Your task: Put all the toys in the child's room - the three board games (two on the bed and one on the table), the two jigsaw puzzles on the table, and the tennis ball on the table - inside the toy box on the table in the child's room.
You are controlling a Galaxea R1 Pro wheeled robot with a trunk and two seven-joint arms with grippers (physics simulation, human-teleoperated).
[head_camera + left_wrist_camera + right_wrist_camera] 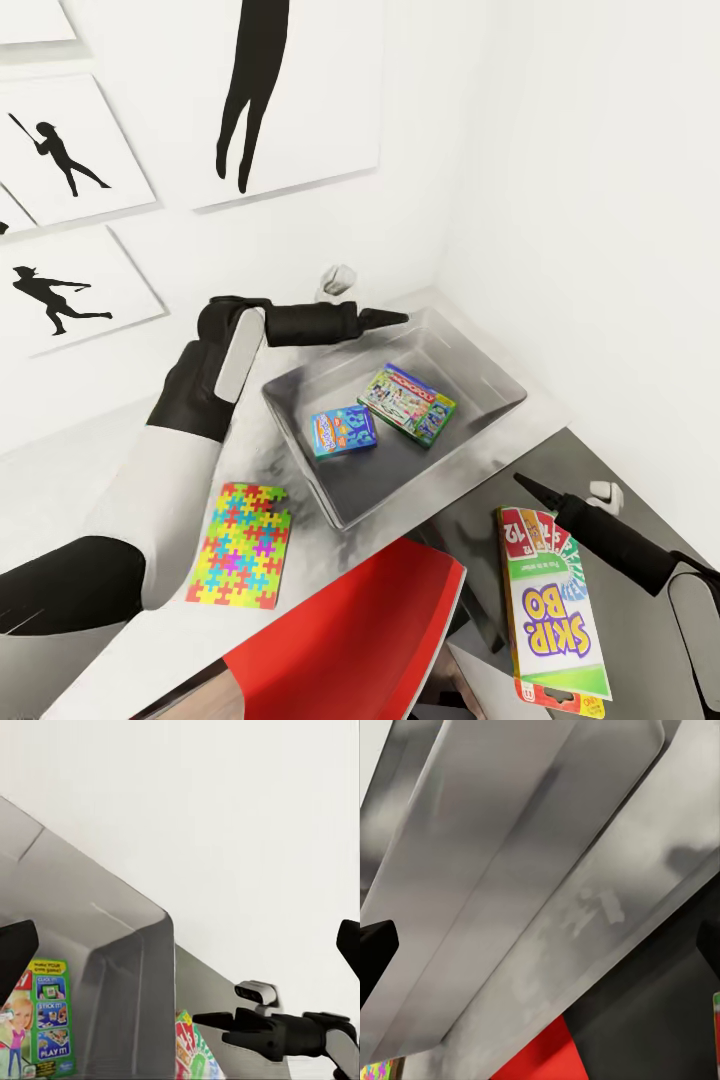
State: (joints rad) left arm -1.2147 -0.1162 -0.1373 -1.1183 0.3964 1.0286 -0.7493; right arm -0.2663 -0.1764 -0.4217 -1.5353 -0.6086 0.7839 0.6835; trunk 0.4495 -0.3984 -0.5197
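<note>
Oddly, the white-green card box (551,610) hangs off the worktop (140,620), at six o'clock from the right fingers (530,490), seemingly apart.

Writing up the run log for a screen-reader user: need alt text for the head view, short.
A light-grey toy box on a pale table holds a small blue game box and a Monopoly box. A jigsaw puzzle lies on the table beside it, and a SKIP-BO box sits by the right gripper. The left gripper hovers over the toy box's far rim.
</note>
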